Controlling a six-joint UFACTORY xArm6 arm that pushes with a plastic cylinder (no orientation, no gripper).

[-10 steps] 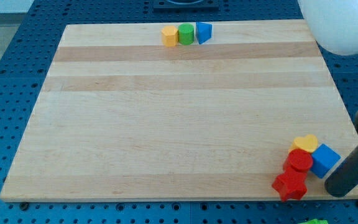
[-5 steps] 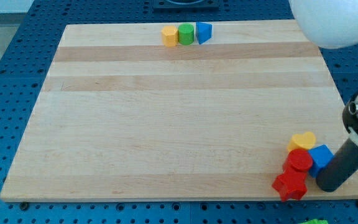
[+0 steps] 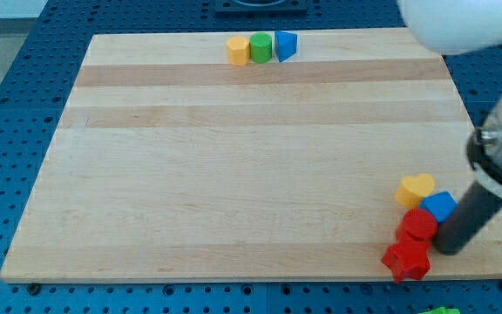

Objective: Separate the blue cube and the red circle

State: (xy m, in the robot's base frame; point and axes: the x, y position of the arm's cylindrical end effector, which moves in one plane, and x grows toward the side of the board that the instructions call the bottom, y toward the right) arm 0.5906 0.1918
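The blue cube sits near the board's bottom right corner, touching the red circle at its lower left. My tip is at the view's right of the red circle and just below the blue cube, touching or nearly touching both. The rod partly hides the cube's lower right side. A yellow heart lies just above and left of the cube. A red star-like block lies below the red circle, touching it.
At the top edge of the wooden board stand a yellow block, a green block and a blue block in a row. The arm's white body hangs over the top right corner.
My tip has moved left and slightly up, against the blue cube. The cube and the yellow heart have shifted up and left; the red circle and red star have barely moved.
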